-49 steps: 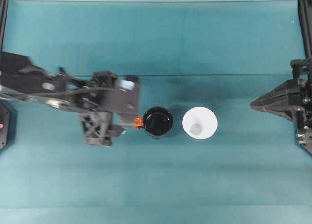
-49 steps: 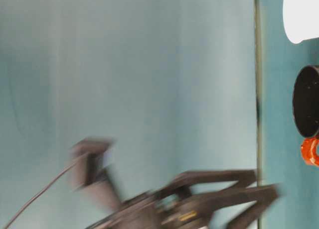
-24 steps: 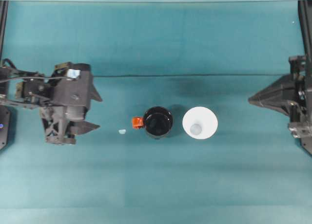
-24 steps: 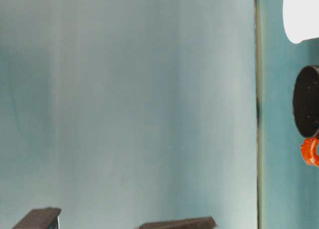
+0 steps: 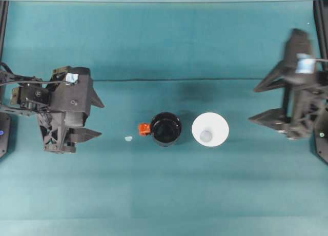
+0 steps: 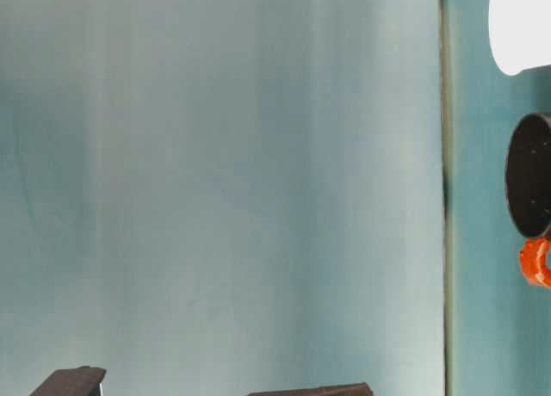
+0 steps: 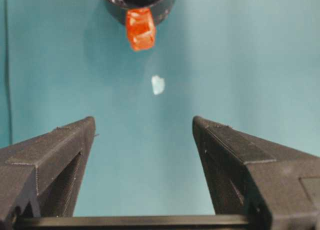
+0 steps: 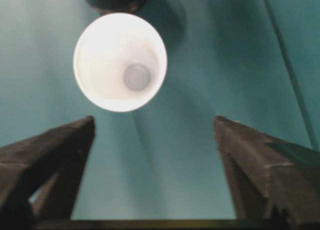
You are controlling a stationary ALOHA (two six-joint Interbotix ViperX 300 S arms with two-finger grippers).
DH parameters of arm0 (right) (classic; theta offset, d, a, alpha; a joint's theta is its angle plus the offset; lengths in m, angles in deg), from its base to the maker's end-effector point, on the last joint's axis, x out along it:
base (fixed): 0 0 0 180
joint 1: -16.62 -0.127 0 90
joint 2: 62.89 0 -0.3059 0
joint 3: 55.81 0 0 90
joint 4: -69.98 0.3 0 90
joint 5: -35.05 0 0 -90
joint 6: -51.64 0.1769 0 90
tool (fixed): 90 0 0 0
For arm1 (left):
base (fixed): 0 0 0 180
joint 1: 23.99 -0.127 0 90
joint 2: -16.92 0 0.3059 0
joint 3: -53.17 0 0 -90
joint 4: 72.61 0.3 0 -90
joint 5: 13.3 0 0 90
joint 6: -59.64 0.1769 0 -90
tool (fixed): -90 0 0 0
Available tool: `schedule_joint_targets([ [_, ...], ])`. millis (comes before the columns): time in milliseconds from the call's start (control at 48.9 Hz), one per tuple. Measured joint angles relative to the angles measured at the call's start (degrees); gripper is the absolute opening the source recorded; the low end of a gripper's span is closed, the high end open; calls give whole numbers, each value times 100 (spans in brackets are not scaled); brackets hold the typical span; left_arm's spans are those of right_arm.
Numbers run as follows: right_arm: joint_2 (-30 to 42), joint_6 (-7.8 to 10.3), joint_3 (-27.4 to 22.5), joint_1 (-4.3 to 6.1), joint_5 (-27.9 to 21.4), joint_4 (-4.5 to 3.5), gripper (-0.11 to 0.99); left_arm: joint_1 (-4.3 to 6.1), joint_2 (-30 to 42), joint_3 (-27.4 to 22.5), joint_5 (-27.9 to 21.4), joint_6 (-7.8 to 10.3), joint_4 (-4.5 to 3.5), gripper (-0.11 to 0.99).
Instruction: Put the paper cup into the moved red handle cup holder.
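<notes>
The white paper cup [image 5: 210, 129] stands upright on the teal table, mouth up, just right of the red handle cup holder [image 5: 166, 128]. The holder is glossy black and its orange-red handle [image 5: 144, 129] points left. My left gripper [image 5: 101, 119] is open, well left of the handle, with nothing between its fingers. My right gripper [image 5: 253, 104] is open and blurred, to the right of the cup. The left wrist view shows the holder [image 7: 165, 5] and handle [image 7: 140, 29] beyond the open gripper [image 7: 144, 121]. In the right wrist view the cup [image 8: 120, 62] lies ahead of the open gripper [image 8: 155, 121].
A small white scrap [image 5: 128, 138] lies on the table between the left gripper and the handle, and it also appears in the left wrist view as a scrap [image 7: 158, 84]. A seam in the teal cloth [image 5: 195, 80] runs across behind the cup and holder.
My left gripper has pulled back to the left, away from the holder's handle, and now rests there. My right gripper has opened and swung out towards the cup. Cup and holder have not moved.
</notes>
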Motion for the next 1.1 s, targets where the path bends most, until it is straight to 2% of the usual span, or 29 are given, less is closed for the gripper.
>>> schedule_joint_targets([
  [286,1459,-9,-633,26,-97,-18,95,9,0,97,0,0,9,84],
  [532,2382,0,-826,53,-70,-18,94,9,0,105,0,-9,9,84],
  [675,2681,-9,-826,105,-26,-18,94,9,0,105,0,-9,0,84],
  [1105,3129,0,-861,132,141,-18,93,9,53,105,0,-9,0,84],
])
